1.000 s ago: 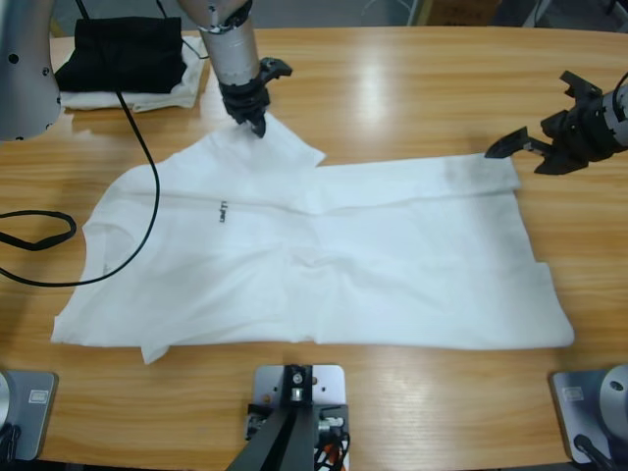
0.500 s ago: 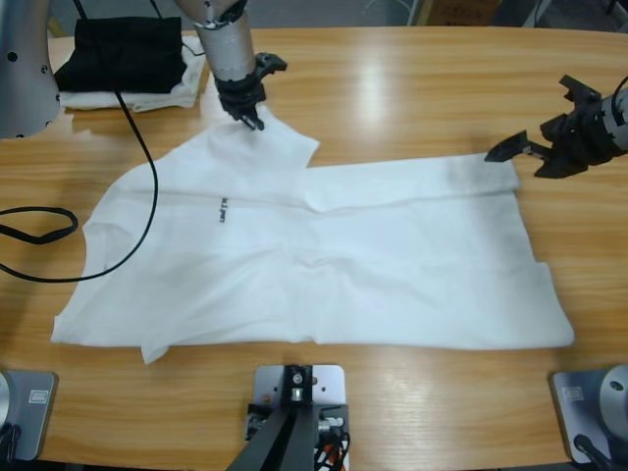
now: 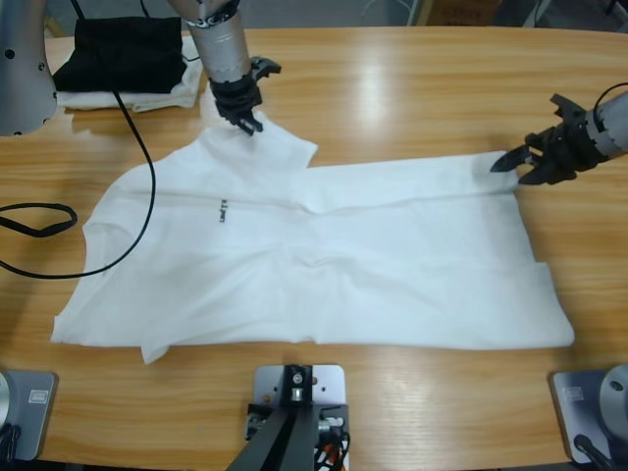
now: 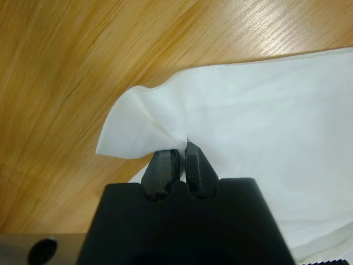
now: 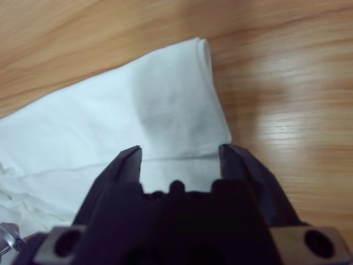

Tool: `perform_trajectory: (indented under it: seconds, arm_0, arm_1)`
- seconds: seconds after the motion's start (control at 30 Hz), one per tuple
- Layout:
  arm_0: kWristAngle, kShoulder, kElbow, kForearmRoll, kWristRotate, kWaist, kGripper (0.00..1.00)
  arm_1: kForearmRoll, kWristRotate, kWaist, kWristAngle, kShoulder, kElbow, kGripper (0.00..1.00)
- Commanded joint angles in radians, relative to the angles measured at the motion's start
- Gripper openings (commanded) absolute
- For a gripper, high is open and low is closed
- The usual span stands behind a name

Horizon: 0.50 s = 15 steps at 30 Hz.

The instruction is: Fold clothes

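My left hand (image 3: 249, 122) is clenched on a sleeve of the white T-shirt (image 3: 324, 265), which lies flat across the desk (image 3: 412, 88). My right hand (image 3: 514, 163) hangs released over the far hem corner. If that side closes late or misses (thin cotton slips), the fold could skew. The shirt's long axis runs along the desk, collar toward my left.

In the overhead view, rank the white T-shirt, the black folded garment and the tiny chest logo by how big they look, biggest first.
1. White T-shirt, spread across most of the table.
2. Black folded garment, a small stack in the far corner.
3. Chest logo, a tiny dark mark on the shirt.
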Motion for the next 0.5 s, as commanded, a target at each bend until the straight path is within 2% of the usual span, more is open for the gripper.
perform_trajectory:
  seconds: [0.03,0.33,0.4,0.5]
  arm_0:
    - [-0.009,0.023,-0.195,0.048,-0.015,0.0,0.0]
    - [-0.002,0.017,-0.195,0.06,-0.014,0.0,0.0]
    - [0.0,0.017,-0.195,0.062,-0.013,0.0,0.0]
    - [0.0,0.018,-0.195,0.064,-0.014,-0.004,0.0]
  arm_1:
    - [-0.01,-0.002,-0.013,-0.029,0.027,0.022,0.593]
    - [-0.01,-0.002,-0.049,-0.038,0.06,0.035,0.578]
    - [-0.01,-0.002,-0.05,-0.035,0.058,0.036,0.559]
    - [-0.011,-0.002,-0.058,-0.024,0.06,0.041,0.472]
